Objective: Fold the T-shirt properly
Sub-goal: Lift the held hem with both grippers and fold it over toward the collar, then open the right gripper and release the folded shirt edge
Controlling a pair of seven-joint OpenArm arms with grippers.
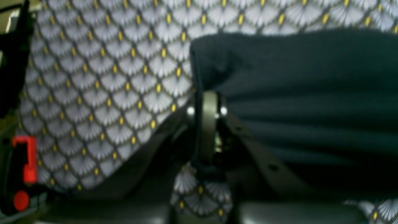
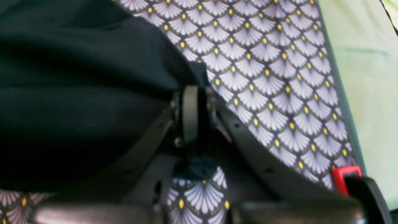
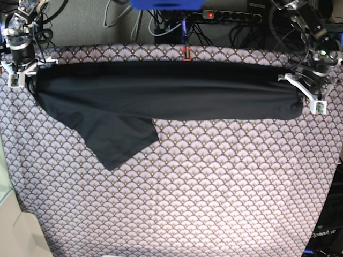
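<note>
Presently the shirt (image 3: 166,99) lies stretched as a long dark band across the far part of the bench (image 3: 214,193), spanning almost its whole width, with one sleeve (image 3: 120,139) trailing out toward the near side on the base view's left. Judged from this lay, the step in hand is a lengthwise fold: both arms hold one end each of the band, taut between them, with the fabric doubled along its length. The left end effector (image 1: 206,124) is clamped on the shirt's end at the base view's right; its wrist view shows dark cloth gathered into the closed fingers, with patterned tablecloth (image 1: 108,77) beyond. The right end effector (image 2: 191,115) is likewise clamped on the opposite end, cloth bunched at its fingertips. Both wrist views are soft in focus, but neither grip catches a pinch of tablecloth. As to pose, the two arms sit at the far corners of the bench, reaching down from the far edge, well apart and roughly level with each other, each end effector well above the surface. The next move, in my judgement, calls for both arms to open their end effectors and release the held ends, and the loose sleeve will need tucking in. Uneven release would skew the fold line.
</note>
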